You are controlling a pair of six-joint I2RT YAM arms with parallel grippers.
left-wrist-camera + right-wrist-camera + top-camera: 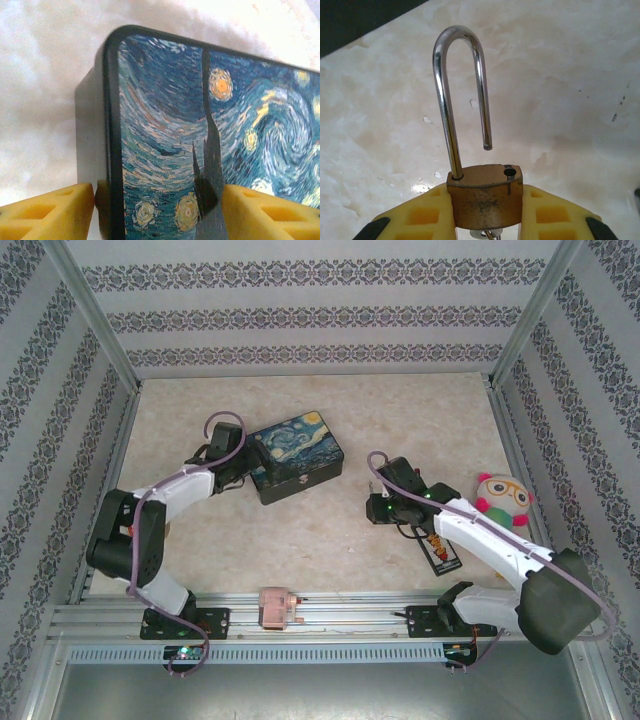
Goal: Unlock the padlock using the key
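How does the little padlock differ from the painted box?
The padlock is plain brass with a silver loop; the box is dark blue with a swirling night-sky painting. The padlock is far smaller than the box. The padlock is pinched in the right gripper; the box sits on the table.

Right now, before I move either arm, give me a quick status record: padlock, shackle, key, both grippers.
padlock: brass body clamped between the fingers of the right gripper
shackle: open, free end out of its hole
key: cannot tell; a silvery bit shows under the body
left gripper: fingers apart, astride a corner of the starry-night box; grip unclear
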